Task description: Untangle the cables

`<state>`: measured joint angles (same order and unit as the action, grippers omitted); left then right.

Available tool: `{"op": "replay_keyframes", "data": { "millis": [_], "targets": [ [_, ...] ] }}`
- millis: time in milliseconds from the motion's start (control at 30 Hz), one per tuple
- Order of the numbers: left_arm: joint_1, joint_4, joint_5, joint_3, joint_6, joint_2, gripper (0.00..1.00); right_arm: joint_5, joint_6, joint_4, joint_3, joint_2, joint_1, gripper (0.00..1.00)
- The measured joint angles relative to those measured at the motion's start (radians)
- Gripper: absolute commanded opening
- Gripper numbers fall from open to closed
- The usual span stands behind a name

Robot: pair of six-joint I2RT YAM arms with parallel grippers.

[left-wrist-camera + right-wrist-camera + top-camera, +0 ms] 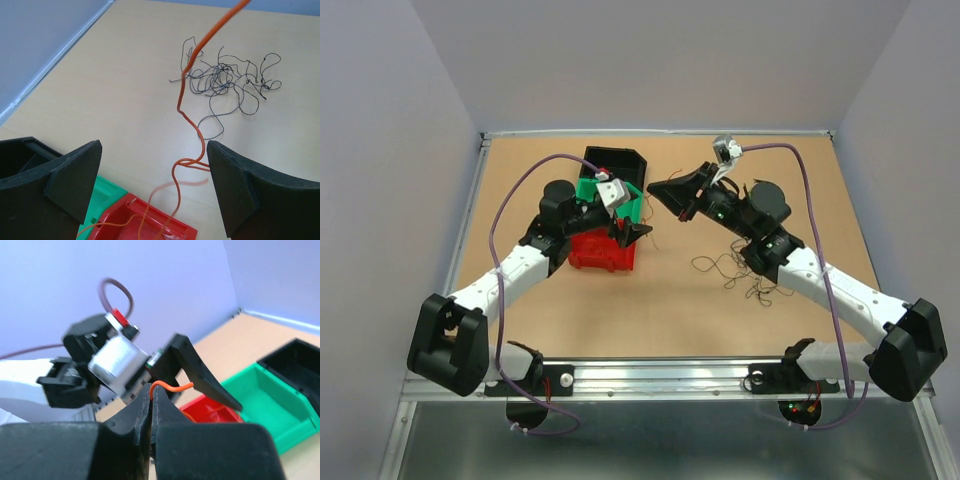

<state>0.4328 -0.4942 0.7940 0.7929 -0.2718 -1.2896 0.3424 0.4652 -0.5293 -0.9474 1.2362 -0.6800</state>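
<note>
A tangle of thin dark cables (742,274) lies on the table in front of the right arm; it also shows in the left wrist view (226,80). An orange cable (184,102) hangs stretched from the upper right down into the red bin (150,224). My right gripper (151,390) is shut on the orange cable's upper end (172,386), held raised near the table's middle (655,187). My left gripper (154,150) is open above the red bin (603,252), its jaws on either side of the hanging orange cable without touching it.
A green bin (633,206) and a black bin (620,163) stand behind the red one; both show in the right wrist view, green (260,400) and black (300,365). Grey walls enclose the table on the left, back and right.
</note>
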Motion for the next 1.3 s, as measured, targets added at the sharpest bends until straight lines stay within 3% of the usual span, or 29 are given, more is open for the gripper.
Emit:
{"op": "replay_keyframes", "data": {
  "millis": [600,667,733,767,833,867,1100,1300],
  "targets": [
    [0.0,0.0,0.059,0.0,0.0,-0.065,0.96,0.041,0.063,-0.083,-0.045,0.01,-0.003,0.01],
    [0.0,0.0,0.064,0.0,0.0,-0.065,0.84,0.044,0.068,-0.091,-0.045,0.013,-0.003,0.01],
    [0.0,0.0,0.068,0.0,0.0,-0.065,0.63,0.051,0.077,-0.1,-0.045,0.018,-0.003,0.01],
    [0.0,0.0,0.071,0.0,0.002,-0.065,0.36,0.053,0.083,-0.108,-0.045,0.023,-0.003,0.01],
    [0.0,0.0,0.077,0.002,-0.002,-0.069,0.09,0.056,0.09,-0.115,-0.045,0.027,-0.003,0.01],
    [0.0,0.002,0.079,0.006,0.0,-0.073,0.0,0.056,0.093,-0.117,-0.045,0.027,-0.003,0.01],
    [0.0,0.019,0.04,0.008,0.007,-0.072,0.0,-0.004,0.092,-0.145,-0.027,0.024,-0.003,0.01],
    [-0.005,0.18,-0.095,0.068,-0.043,-0.037,0.0,-0.051,0.089,-0.161,0.009,0.072,-0.002,0.01]
  ]
}}
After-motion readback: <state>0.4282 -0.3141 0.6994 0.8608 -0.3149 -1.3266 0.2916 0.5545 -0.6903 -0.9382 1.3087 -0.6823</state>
